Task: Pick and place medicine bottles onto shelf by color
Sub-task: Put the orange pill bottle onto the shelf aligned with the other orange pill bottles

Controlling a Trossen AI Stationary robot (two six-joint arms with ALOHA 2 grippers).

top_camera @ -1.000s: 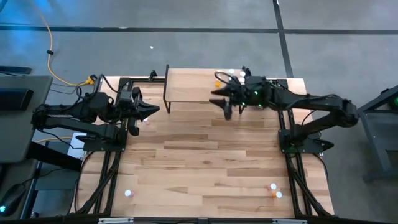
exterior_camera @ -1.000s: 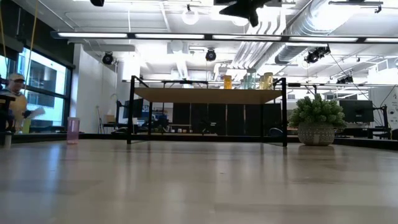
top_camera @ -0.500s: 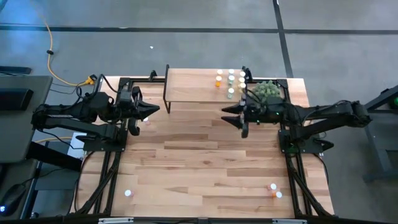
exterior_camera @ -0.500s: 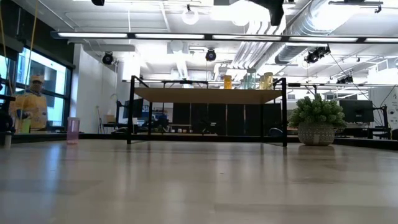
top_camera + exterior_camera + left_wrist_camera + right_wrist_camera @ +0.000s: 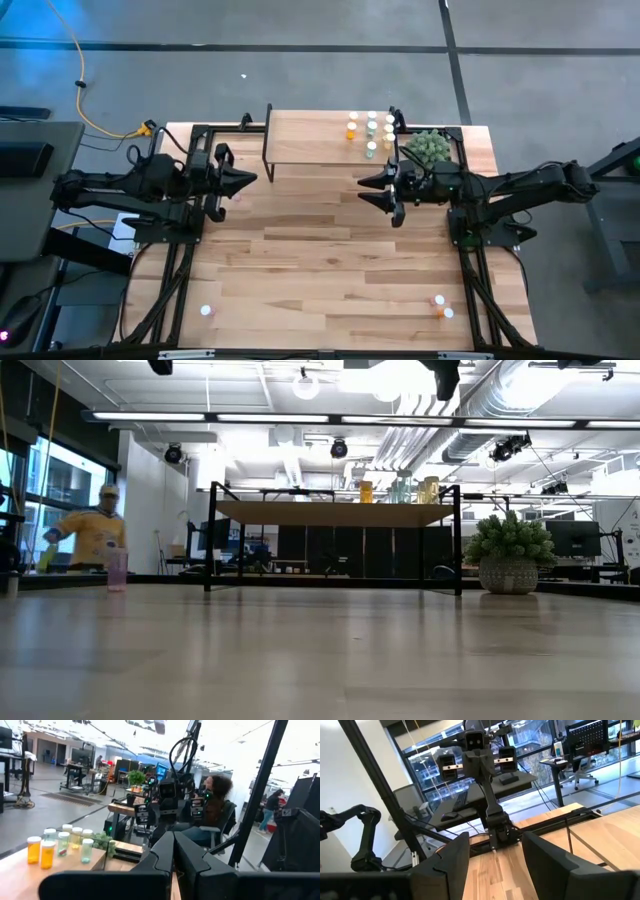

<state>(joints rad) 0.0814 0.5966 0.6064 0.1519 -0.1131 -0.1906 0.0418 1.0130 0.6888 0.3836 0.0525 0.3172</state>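
Eight or so medicine bottles (image 5: 371,131) already stand on the shelf (image 5: 310,141); a few wait on the table (image 5: 330,260).

On the shelf's right end the orange ones form one column, with pale green and whitish ones beside them. Left to do, as far as I can judge: a pink bottle (image 5: 236,196) by the left arm, one lone bottle (image 5: 206,310) at the near left edge, and a small cluster (image 5: 441,306) at the near right. The right gripper (image 5: 391,193) hangs just in front of the shelf, fingers partly apart and holding nothing. The left gripper (image 5: 243,179) waits at the table's left, fingers closed and empty. A potted plant (image 5: 427,147) crowds the shelf's right end; a person (image 5: 92,538) shows in the room behind.
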